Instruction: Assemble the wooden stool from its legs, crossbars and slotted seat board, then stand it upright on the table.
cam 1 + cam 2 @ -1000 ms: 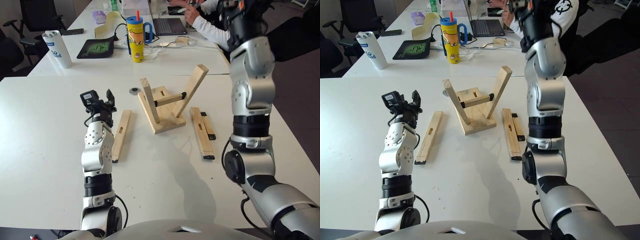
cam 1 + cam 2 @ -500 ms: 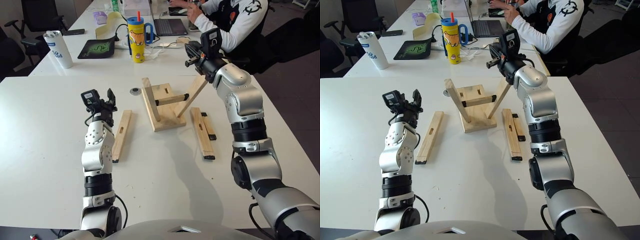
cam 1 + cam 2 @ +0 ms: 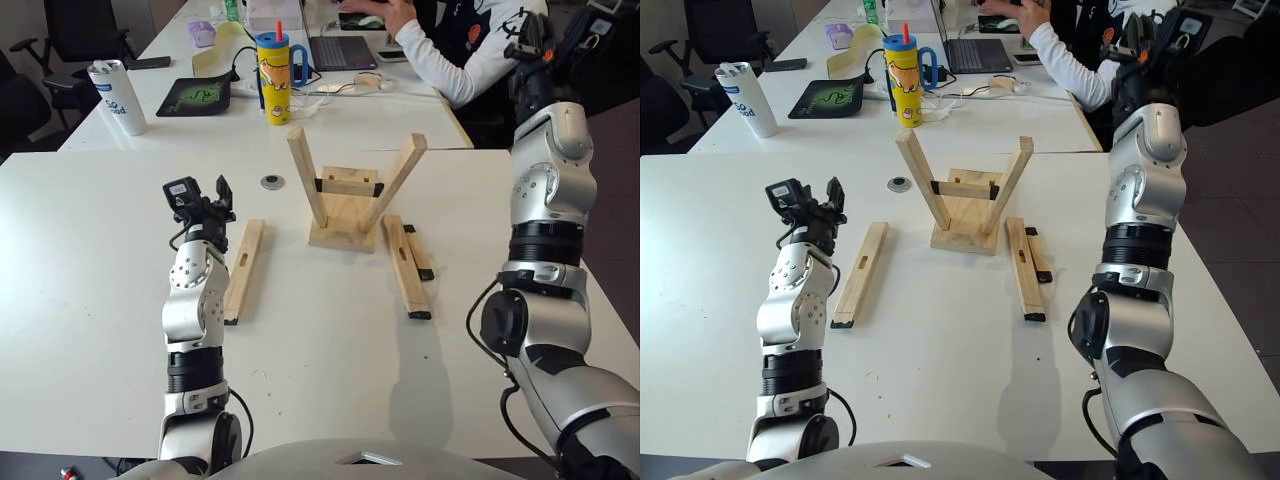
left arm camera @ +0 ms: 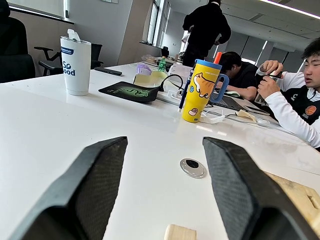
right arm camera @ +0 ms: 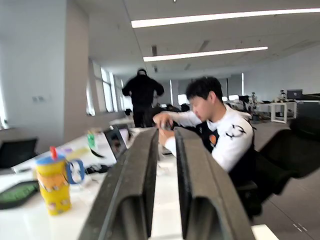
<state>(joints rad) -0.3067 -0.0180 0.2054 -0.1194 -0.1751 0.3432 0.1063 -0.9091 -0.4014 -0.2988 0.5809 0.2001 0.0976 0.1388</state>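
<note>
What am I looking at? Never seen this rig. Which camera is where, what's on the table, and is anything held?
This is a humanoid robot with two arms, each ending in a two-finger gripper. Two pictures come from a stereo camera on its head, looking down over the arms. The other two come from cameras on the wrists.

On the white table a half-built stool stands seat-down, with two legs sticking up, joined by a fitted crossbar. A left loose leg lies on one side. A right loose leg and a loose crossbar lie on the other.

The left gripper is open, low beside the left loose leg. The right gripper is up high, fingers close together. Neither holds anything.
</note>
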